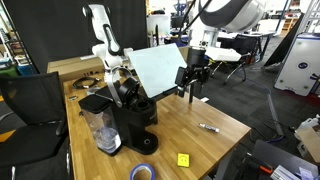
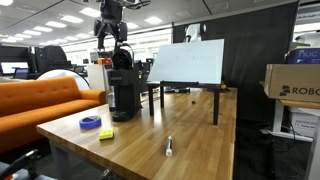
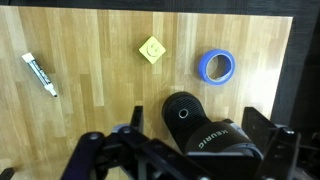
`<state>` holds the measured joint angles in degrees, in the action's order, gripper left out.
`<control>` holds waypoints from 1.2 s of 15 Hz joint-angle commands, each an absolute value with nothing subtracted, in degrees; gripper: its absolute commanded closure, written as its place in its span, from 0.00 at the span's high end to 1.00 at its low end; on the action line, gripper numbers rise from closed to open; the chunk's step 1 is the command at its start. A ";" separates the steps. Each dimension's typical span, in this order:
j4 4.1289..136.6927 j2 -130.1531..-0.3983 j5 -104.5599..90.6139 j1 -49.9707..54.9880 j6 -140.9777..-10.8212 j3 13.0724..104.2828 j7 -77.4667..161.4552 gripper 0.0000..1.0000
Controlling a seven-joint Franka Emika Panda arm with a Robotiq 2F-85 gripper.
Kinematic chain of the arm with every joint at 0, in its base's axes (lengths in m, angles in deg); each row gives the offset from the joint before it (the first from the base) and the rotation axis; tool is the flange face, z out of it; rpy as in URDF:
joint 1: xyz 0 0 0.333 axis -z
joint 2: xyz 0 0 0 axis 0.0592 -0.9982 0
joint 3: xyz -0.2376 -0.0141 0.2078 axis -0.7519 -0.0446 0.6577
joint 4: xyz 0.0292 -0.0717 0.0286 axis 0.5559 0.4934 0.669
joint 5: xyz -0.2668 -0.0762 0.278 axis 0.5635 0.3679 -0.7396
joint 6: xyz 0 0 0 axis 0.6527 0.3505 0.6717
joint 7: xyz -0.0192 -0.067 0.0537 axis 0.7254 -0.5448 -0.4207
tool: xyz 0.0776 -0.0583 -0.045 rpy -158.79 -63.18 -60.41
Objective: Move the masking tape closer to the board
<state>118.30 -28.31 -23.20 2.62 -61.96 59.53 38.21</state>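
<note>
Currently pre-grasp: black two-finger gripper (image 2: 112, 42) hangs high above the black coffee machine (image 2: 124, 90), jaws apart, empty; small blue ring-shaped masking tape roll (image 3: 216, 67) lies near the wooden table (image 2: 200, 135) edge, well apart from the large white tilted board (image 2: 188, 62); next move likely needs descent onto roll.

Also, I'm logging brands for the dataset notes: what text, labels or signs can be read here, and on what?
"ROBO", cut off by the frame edge: on the cardboard box.
"KEURIG", faint: on the coffee machine.
Label on the marker pen: too small to read.
Mark on the yellow note: a scribble, not readable.
The board: no readable writing.
</note>
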 commanded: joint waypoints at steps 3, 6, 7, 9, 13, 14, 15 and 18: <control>122.46 -30.17 -25.72 -0.09 -71.81 63.04 38.39 1.00; 124.66 -32.54 -26.11 -2.01 -76.90 64.61 38.17 1.00; 125.25 -33.49 -26.34 -2.65 -78.42 65.01 37.94 1.00; 126.55 -35.39 -26.61 -3.75 -81.76 65.72 37.38 1.00; 127.83 -39.90 -27.24 -5.60 -87.02 66.84 36.87 1.00; 128.05 -41.23 -27.38 -5.94 -88.41 67.14 36.73 1.00; 128.31 -42.88 -27.72 -6.29 -90.38 67.46 36.35 1.00; 128.52 -47.42 -28.61 -6.96 -96.18 68.63 35.34 1.00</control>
